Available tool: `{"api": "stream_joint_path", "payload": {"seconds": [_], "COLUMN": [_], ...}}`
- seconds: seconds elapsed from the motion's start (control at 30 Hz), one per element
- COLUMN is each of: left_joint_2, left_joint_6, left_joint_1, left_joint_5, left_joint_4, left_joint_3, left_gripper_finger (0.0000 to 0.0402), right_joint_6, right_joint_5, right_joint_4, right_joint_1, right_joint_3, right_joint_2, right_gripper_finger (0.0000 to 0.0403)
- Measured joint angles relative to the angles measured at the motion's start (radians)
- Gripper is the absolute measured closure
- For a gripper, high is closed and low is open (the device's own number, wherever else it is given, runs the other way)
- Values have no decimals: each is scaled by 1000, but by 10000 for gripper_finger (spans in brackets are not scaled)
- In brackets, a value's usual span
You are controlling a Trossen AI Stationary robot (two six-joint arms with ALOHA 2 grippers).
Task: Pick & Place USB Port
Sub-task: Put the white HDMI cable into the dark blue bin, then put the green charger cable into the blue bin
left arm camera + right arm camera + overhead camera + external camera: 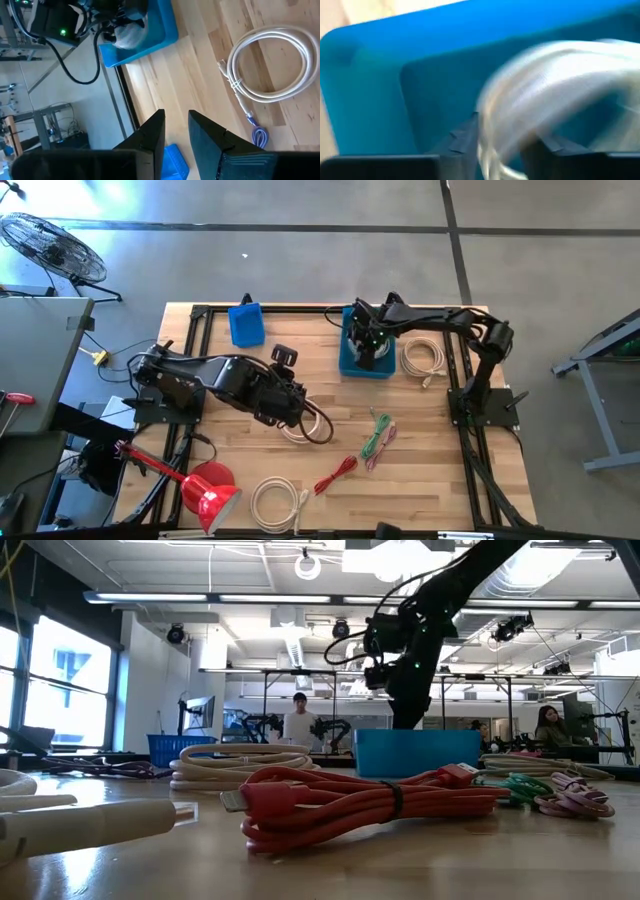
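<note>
Now the right gripper is down inside the blue bin, which stands near the far edge of the wooden table. In the right wrist view a coiled white cable is between the two dark fingers, blurred, with the blue wall of the bin right behind it. The fingers stand somewhat apart with the cable between them, but I cannot tell if they grip it or have let it go.

Beside the blue bin, on the side of the right arm's base, another white coiled cable lies on the table. A green cable and a pink cable lie together nearer the front than the bin, and a red cable and one more white coil lie still closer to the front edge.

The left gripper is well apart from the blue bin, over a white and dark cable near the table middle. Its fingers are a little spread and hold nothing in the left wrist view. A second blue bin stands at the far edge, left of the first one.
</note>
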Motion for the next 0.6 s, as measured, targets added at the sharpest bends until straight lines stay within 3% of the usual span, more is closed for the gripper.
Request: {"api": "stream_joint_path", "payload": {"seconds": [0.2,0.37,0.5,0.6], "left_joint_2": [0,0,0,0], "left_joint_6": [0,7,9,10], "left_joint_1": [0,0,0,0], "left_joint_5": [-3,-13,-31,-40], "left_joint_4": [0,0,0,0], "left_joint_3": [0,0,0,0], "left_gripper_finger": [321,321,321,321], "right_joint_6": [-22,-40,30,72], "right_joint_5": [239,383,369,252], "right_joint_4": [-45,-288,-540,-696], "right_joint_1": [57,121,160,184], "right_joint_3": [58,203,323,371], "right_joint_2": [-3,-3,-5,-5], "right_gripper_finger": [172,139,137,139]}}
